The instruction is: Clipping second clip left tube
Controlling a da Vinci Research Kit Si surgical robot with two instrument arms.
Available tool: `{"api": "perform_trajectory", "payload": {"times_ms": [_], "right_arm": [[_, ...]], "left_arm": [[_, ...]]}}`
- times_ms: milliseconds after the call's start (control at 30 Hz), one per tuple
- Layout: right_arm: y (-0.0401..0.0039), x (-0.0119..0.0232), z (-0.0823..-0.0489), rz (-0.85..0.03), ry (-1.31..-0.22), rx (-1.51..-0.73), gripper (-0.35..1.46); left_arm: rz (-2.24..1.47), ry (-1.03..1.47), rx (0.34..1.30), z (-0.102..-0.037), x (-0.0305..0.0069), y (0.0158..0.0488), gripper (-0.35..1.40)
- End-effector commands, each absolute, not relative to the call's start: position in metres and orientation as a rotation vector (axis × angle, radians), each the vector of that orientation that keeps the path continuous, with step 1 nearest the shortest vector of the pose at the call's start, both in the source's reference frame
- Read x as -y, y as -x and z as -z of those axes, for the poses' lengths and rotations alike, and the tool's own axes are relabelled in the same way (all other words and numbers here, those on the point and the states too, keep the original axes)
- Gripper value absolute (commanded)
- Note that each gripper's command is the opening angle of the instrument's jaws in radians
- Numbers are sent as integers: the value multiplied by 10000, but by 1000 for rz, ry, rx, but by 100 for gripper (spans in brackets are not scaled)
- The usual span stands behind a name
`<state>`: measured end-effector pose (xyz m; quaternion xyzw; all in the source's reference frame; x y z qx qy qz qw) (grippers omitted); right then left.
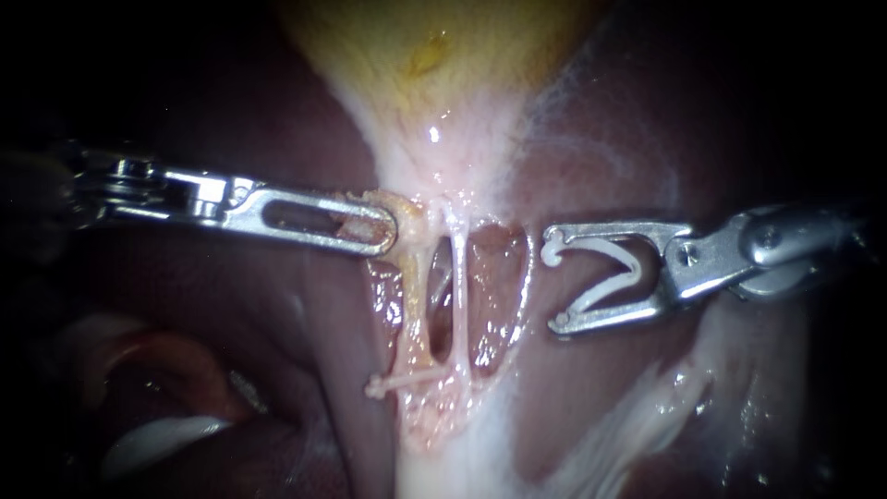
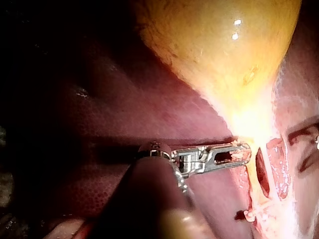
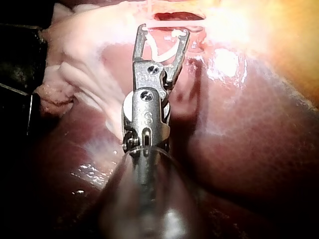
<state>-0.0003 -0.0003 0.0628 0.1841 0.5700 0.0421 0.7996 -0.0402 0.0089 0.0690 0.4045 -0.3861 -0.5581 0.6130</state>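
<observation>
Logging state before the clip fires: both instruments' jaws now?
Left instrument: jaws shut on tissue below the gallbladder.
Right instrument: jaws hold an open clip, short of the tubes.

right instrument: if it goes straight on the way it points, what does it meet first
Probably the thin tissue band edging the opening, just ahead of the right instrument and its clip; the thin tube lies beyond. Depth is unclear.

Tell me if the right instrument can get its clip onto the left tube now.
Not directly, it seems: the right tube stands between its open clip and the left tube.
</observation>
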Motion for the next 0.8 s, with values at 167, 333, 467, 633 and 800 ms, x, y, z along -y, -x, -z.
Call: {"api": "perform_trajectory", "payload": {"times_ms": [167, 333, 467, 633, 800], "right_arm": [[2, 3, -628, -91, -395, -1222, 50], [1, 2, -628, -91, -394, -1222, 50], [1, 2, -628, -92, -394, -1222, 50], [0, 2, -628, -92, -394, -1222, 50], [-2, 2, -628, -93, -393, -1222, 50]], "left_arm": [[1289, -936, 889, -683, -94, 396, -35], [1304, -935, 884, -658, -107, 381, -35], [1315, -936, 884, -636, -111, 371, -35], [1317, -940, 885, -621, -107, 366, -35], [1315, -942, 885, -620, -105, 362, -35]]}}
